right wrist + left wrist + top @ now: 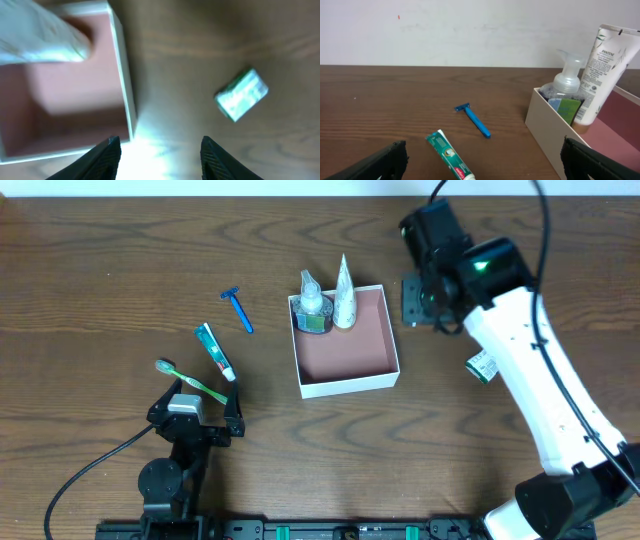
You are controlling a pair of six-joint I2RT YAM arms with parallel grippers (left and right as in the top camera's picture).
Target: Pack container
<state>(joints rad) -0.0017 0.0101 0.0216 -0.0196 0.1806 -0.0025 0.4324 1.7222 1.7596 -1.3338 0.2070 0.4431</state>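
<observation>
Table (100, 260): razor (239, 311), toothpaste (216, 352), toothbrush (190, 380), container (350, 383)

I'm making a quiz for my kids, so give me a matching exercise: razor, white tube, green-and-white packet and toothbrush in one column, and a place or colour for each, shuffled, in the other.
1 razor
2 white tube
3 packet
4 toothbrush

A standing in the container
B green handle
C beside the right arm
D blue

Pairs: 1-D, 2-A, 3-C, 4-B

The left gripper (197, 408) is held level, jaws spread wide. The right arm (540, 400) is extended forward, the right gripper (160, 152) turned downward, jaws parted.
</observation>
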